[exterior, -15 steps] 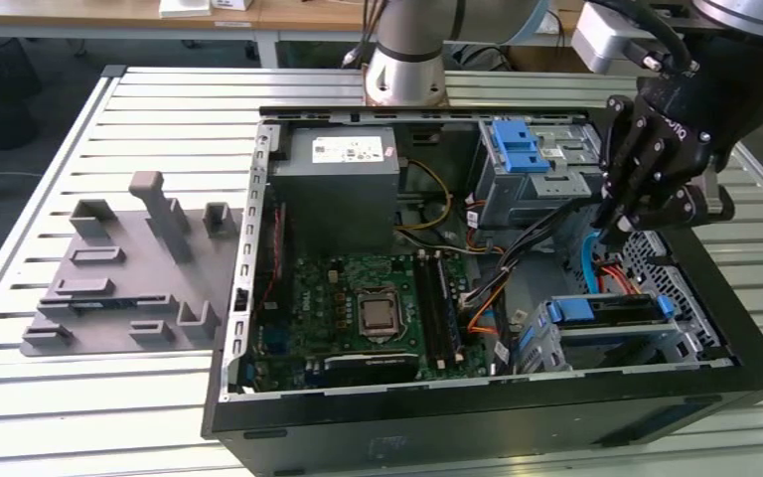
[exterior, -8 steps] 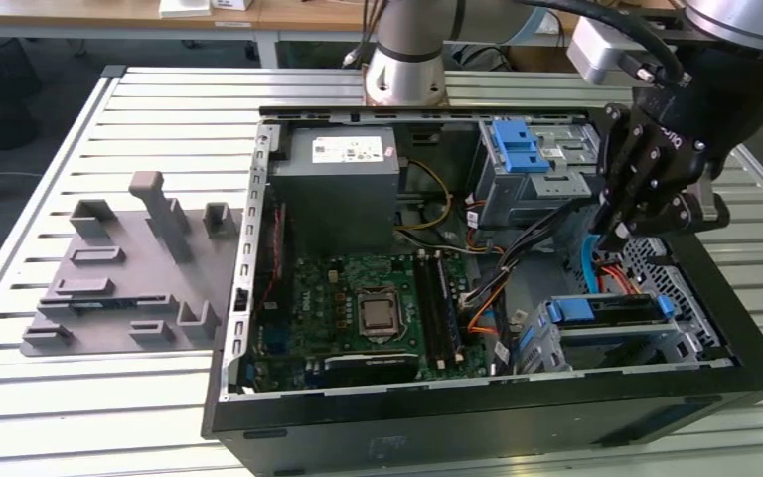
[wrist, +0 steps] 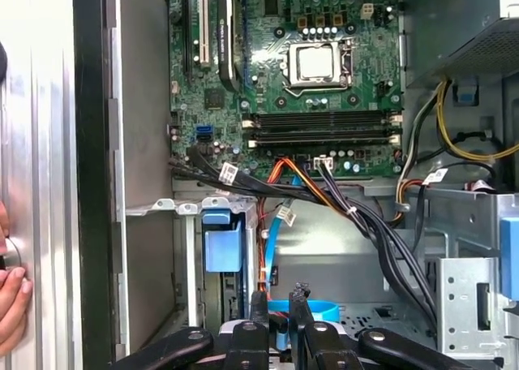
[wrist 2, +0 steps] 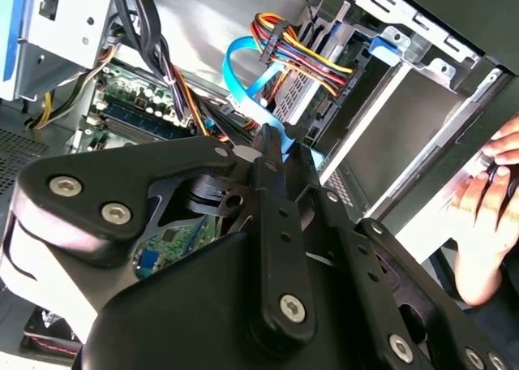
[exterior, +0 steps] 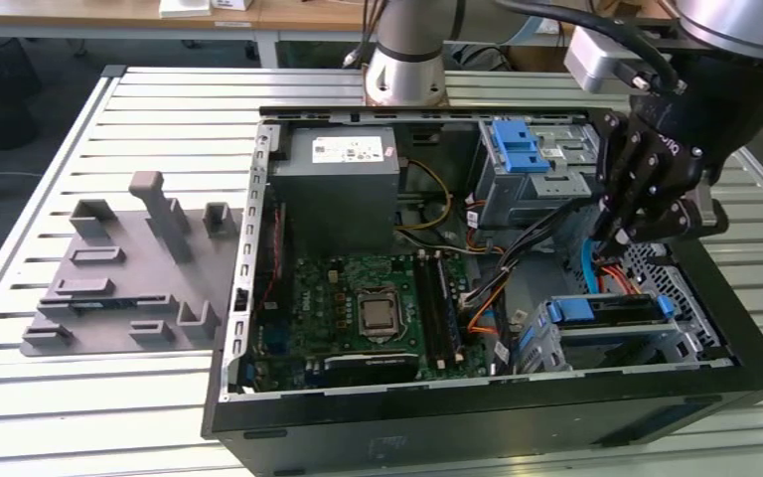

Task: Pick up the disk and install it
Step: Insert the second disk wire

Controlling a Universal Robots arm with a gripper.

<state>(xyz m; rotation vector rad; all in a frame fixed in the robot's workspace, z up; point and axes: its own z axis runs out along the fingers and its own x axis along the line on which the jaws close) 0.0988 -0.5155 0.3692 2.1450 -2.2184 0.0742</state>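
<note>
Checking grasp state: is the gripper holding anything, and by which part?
Nothing visibly held. The gripper hangs by the blue cable inside the computer case.

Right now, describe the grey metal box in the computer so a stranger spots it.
Find the open black computer case. Inside, beyond the green motherboard in the exterior view, sits the grey metal box. It carries a small white label, unlike the drive cage beside it with its blue latch.

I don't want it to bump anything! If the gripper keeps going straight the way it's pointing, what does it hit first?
Probably the blue flat cable: in the first wrist view the gripper points right at it. Depth is hard to judge.
</note>
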